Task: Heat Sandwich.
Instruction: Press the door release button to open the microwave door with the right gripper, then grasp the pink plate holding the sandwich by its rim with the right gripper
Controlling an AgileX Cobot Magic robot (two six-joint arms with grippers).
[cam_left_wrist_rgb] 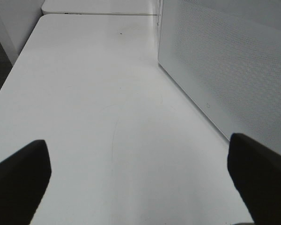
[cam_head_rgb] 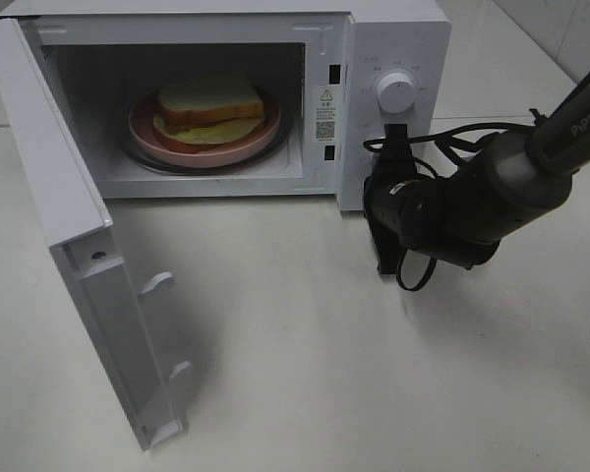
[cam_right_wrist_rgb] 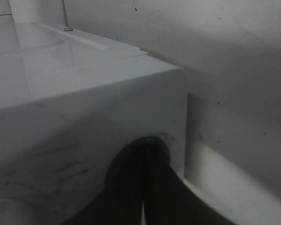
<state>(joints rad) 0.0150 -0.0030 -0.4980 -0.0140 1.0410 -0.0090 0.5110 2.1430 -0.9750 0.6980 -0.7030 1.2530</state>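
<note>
Sandwich point(cam_head_rgb: 211, 103) rests inside the microwave point(cam_head_rgb: 226, 18), whose open door point(cam_head_rgb: 59, 197) stands just beside the wide-open, empty left gripper point(cam_left_wrist_rgb: 140, 187), while the clenched, empty right gripper point(cam_right_wrist_rgb: 146, 159) is at the control panel point(cam_head_rgb: 423, 59).

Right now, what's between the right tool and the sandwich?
In the high view, the microwave's front frame with its warning sticker separates the right tool from the sandwich.

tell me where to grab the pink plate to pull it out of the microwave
Take the pink plate by its front rim, the bare strip nearest the doorway, reaching straight in through the open front of the microwave. The sandwich covers most of the middle, and the cavity walls close off the sides and back, so a pinch over that raised front edge looks safest.
</note>
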